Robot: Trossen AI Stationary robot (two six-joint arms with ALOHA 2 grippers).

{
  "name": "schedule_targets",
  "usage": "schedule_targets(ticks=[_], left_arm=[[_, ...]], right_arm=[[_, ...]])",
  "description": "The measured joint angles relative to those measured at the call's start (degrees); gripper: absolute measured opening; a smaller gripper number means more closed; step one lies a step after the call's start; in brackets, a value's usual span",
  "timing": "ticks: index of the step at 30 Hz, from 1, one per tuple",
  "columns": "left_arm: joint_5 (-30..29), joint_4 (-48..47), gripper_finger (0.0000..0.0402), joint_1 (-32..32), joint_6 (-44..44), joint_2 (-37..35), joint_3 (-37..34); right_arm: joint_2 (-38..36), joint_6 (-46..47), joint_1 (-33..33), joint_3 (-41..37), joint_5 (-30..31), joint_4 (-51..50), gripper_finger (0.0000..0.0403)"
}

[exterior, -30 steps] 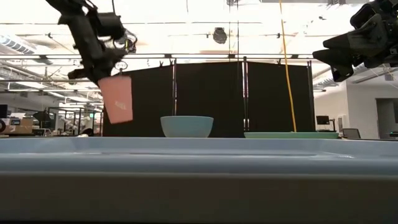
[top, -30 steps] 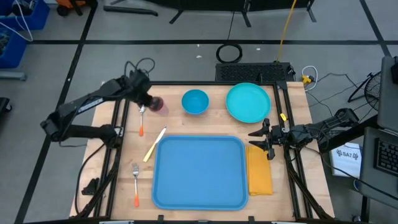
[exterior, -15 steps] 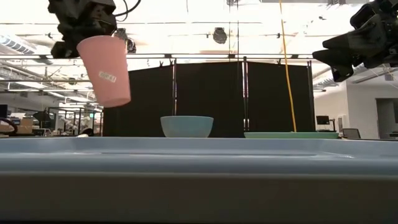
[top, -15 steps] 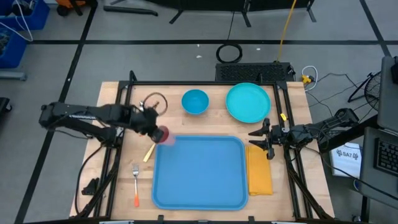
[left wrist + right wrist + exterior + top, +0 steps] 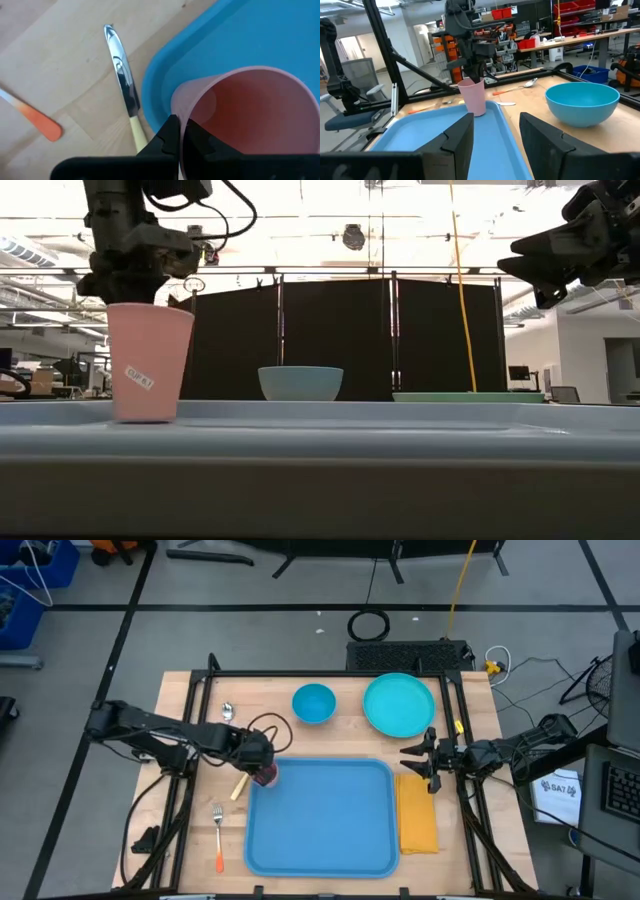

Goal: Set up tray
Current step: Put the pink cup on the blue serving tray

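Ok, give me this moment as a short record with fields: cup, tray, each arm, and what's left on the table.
cup: pink cup upright in the tray's far-left corner
tray: blue tray, holds only the cup
left gripper: left gripper shut on the cup's rim
right gripper: right gripper open, waiting above the yellow napkin
outside tray: bowl, plate, knife, fork, spoon

My left gripper (image 5: 258,753) holds a pink plastic cup (image 5: 148,361), matt and smooth, with a small paper sticker on its wall. It stands at the ten o'clock corner of the large flat blue plastic tray (image 5: 330,825), whose surface has a soft sheen. The pale wooden tabletop (image 5: 60,75) beside it shows fine grain. On that wood lies a knife (image 5: 122,85) with a mirror-bright metal blade and a cream plastic handle. At three o'clock of the tray, the folded yellow napkin (image 5: 417,813) looks like matt cloth.
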Motion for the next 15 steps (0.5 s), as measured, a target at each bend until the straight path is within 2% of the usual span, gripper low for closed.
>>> schedule_targets(ticks=[8,15], left_arm=[[-0.5,0.2,0.0004,0.2,0.5,0.2,0.0],[0.0,0.8,0.0065,0.2,0.2,0.2,0.0]], right_arm=[[0.0,0.0,0.0,0.0,0.0,0.0,0.0153],[0.0,0.0,0.0,0.0,0.0,0.0,0.0153]])
